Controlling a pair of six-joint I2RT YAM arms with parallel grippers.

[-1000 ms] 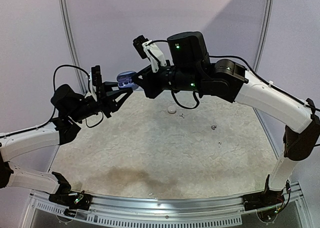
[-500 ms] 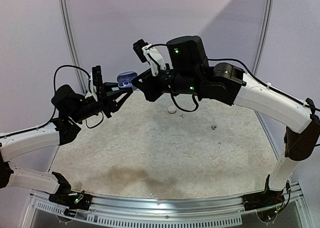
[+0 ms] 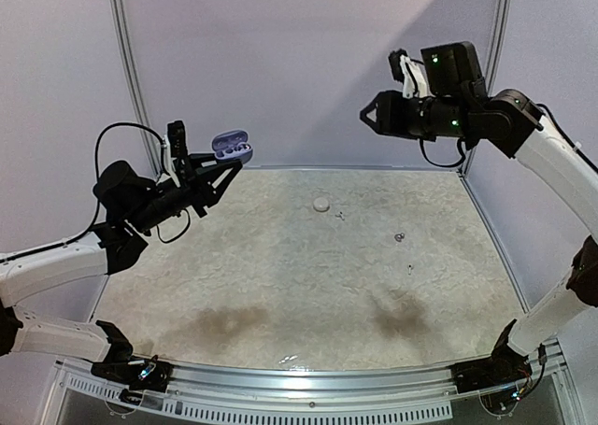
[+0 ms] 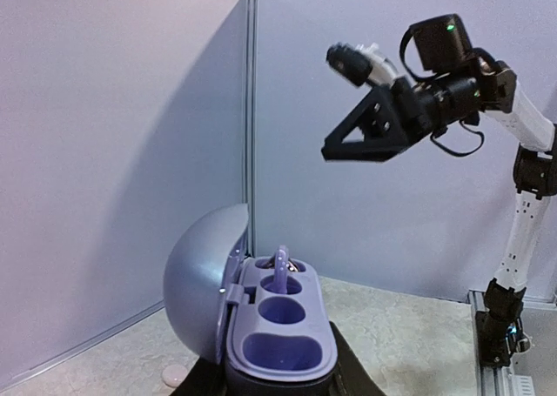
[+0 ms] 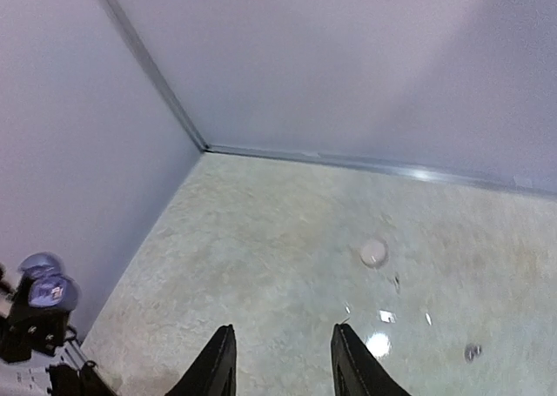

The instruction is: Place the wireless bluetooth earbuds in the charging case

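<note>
Your left gripper [image 3: 222,168] is clamped on the open charging case [image 3: 232,148], raised off the desk [image 3: 280,285] with sockets upward for loading; your right gripper [image 3: 364,115], well right of the case, stands parted and empty; loose earbuds [image 3: 399,237] lie below it

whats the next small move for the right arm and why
Probably lower the right gripper toward the small grey earbud on the table: its jaws stand open and empty, while the left gripper holds the charging case open with slots free.
</note>
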